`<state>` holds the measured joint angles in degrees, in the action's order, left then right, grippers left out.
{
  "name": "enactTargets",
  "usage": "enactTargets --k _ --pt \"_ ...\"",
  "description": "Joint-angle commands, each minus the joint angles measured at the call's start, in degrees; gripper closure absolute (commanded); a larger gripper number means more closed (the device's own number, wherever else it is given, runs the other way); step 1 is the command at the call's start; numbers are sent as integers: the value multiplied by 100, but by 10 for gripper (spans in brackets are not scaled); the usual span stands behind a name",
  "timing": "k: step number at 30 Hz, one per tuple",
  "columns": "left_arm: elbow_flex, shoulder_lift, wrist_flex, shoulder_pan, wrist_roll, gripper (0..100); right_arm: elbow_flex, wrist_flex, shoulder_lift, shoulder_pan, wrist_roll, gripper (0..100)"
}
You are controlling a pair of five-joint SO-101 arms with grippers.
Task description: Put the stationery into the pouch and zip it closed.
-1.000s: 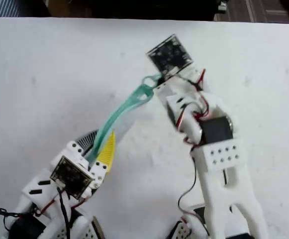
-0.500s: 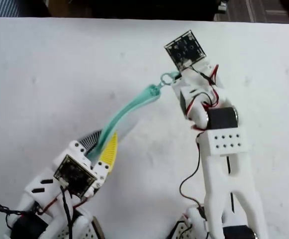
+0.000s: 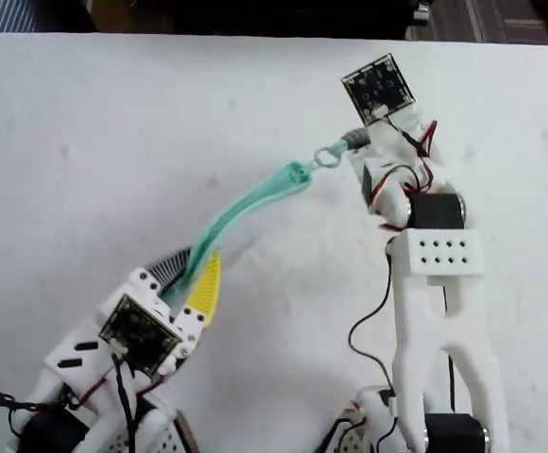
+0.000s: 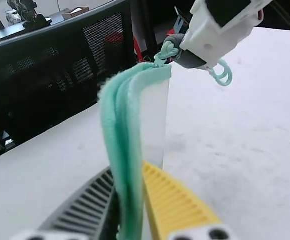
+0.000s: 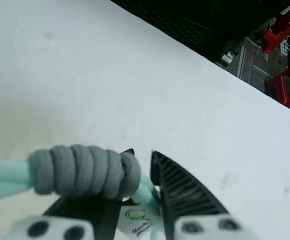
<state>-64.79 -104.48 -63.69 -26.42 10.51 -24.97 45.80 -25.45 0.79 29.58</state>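
Note:
The mint-green pouch [image 3: 245, 203] hangs stretched in the air between the two arms, edge-on, with its zipper seam uppermost. My left gripper [image 3: 190, 274] is shut on its near end, grey and yellow fingers on either side; in the left wrist view the pouch [image 4: 130, 125] rises from that gripper [image 4: 130, 205]. My right gripper [image 3: 358, 146] holds the far end, shut on the zipper pull [image 3: 335, 152], a grey cord-wrapped tag with a mint ring. In the right wrist view the zipper pull [image 5: 85, 170] lies across the right gripper [image 5: 142, 172]. No loose stationery is visible.
The white table [image 3: 85, 142] stretches wide on the left and behind the pouch. Its far edge [image 3: 160, 34] meets a dark area. The right arm's white body [image 3: 439, 311] and black cables [image 3: 373, 321] occupy the near right.
My right gripper has moved right and farther back with the zipper pull, drawing the pouch out longer and straighter. The left gripper stayed put, holding the near end.

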Motion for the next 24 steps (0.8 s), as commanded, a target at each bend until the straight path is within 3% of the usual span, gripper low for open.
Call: enactTargets --k 1,2,5,11,16,20,24 --pt "-132 -31 1160 101 79 977 422 426 -391 -259 -360 698" --pt "-290 -31 1468 101 255 977 484 576 -532 -374 -475 658" --pt "-747 -22 2207 110 668 976 501 760 -892 -734 -229 673" --pt "-1125 -4 3490 840 668 976 9 787 -998 -1604 501 685" --pt "-1073 1042 4659 927 774 976 -721 787 -1033 -1613 747 686" --pt "-527 3125 5565 611 976 976 -1090 743 -1033 -1420 62 687" --pt "475 4787 5811 479 993 976 -1266 743 -1015 -1429 -774 687"
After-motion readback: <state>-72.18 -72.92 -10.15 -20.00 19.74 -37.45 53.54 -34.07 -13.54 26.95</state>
